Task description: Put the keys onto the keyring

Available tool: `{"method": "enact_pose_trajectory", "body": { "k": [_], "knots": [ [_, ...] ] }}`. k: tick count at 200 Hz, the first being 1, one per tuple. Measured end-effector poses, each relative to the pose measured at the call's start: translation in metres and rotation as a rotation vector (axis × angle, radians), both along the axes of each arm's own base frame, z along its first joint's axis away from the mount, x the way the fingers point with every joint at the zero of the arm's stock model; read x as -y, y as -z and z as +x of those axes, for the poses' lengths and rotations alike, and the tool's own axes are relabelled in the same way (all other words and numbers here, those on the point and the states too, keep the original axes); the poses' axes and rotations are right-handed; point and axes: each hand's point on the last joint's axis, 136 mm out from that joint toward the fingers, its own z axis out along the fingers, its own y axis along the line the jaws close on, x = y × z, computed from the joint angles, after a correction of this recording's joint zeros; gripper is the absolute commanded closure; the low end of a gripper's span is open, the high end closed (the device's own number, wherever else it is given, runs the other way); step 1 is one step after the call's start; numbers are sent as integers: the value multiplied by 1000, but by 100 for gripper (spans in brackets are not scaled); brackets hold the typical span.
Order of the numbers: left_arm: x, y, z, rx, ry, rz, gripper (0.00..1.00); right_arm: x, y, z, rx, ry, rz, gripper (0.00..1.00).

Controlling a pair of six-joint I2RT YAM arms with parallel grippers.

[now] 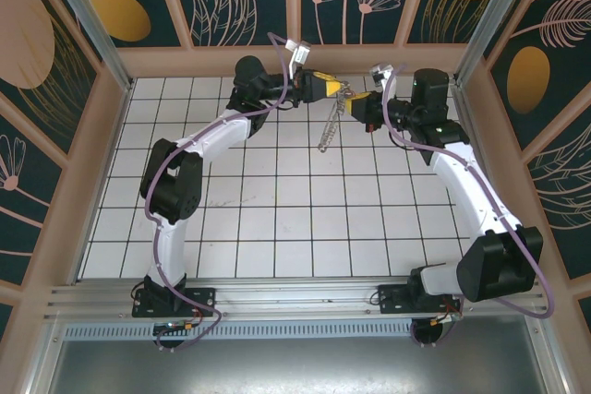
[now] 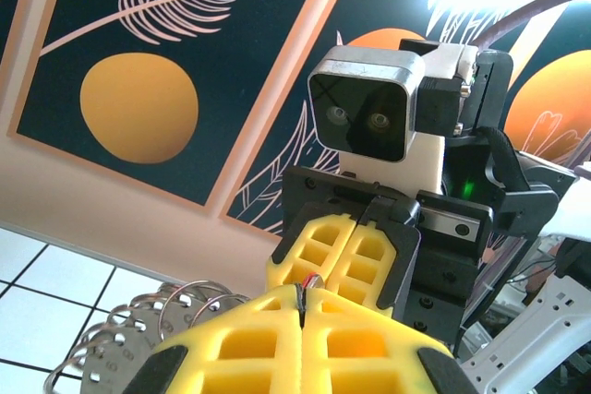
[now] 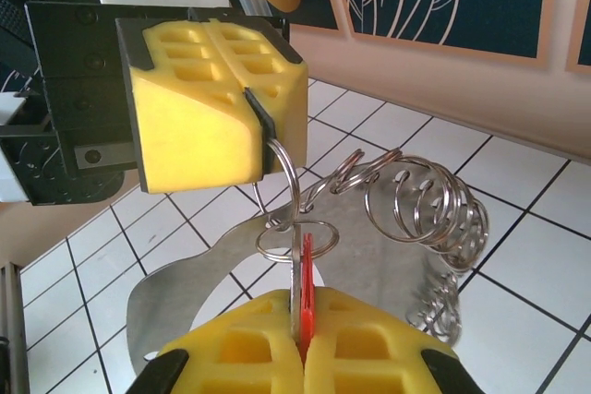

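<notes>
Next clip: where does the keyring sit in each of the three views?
Top external: keyring is upper centre, a slanting silvery strand.
Left wrist: keyring is bottom left, its metal loops beside the yellow pads.
Right wrist: keyring runs from centre to right, its loops fanned out.
Shared landmark: the white tiled floor.

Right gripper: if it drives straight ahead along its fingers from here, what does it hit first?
Probably the metal loop pinched by the left gripper, just past the red key held in the right gripper. The left gripper itself comes next. Depth is hard to judge.
</notes>
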Motion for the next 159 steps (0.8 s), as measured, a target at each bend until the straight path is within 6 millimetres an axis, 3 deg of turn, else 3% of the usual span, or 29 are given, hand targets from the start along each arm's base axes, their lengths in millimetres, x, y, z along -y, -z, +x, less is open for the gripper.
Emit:
{"method": "enact_pose_trajectory", "body": {
  "k": [90,159],
  "knots": [
    [-1,-7,-5,21,1,-7,100,-3,-22,4,34,-13,-5,100],
    [-3,-3,-3,11,-4,-1,100,-6,-15,9,20,-8,-42,100]
  ]
}}
